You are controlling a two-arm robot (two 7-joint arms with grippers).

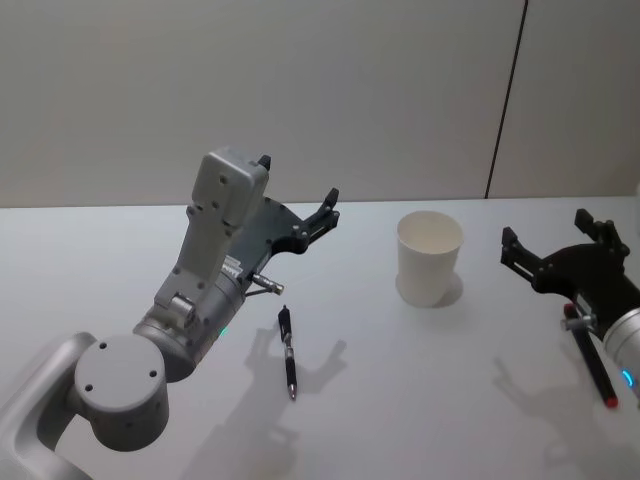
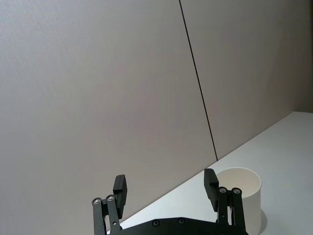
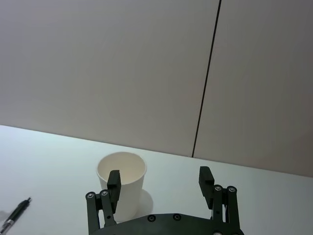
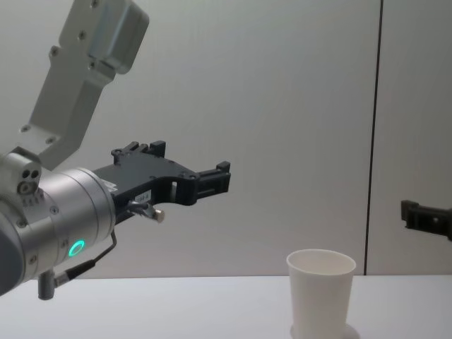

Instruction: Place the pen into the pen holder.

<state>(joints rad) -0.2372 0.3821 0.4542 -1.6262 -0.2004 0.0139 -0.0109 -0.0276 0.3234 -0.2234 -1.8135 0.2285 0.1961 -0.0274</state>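
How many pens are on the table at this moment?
2. A black pen lies on the table left of the pen holder. A red-tipped pen lies at the right edge, beside the right gripper. The holder's inside bottom is hidden.

pen (image 1: 288, 352) exposed, pen holder (image 1: 430, 262) apart — mouth open

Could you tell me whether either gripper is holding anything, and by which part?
Nothing is held. The left gripper and the right gripper are both open above the table; the pen lies on it, left of the pen holder.
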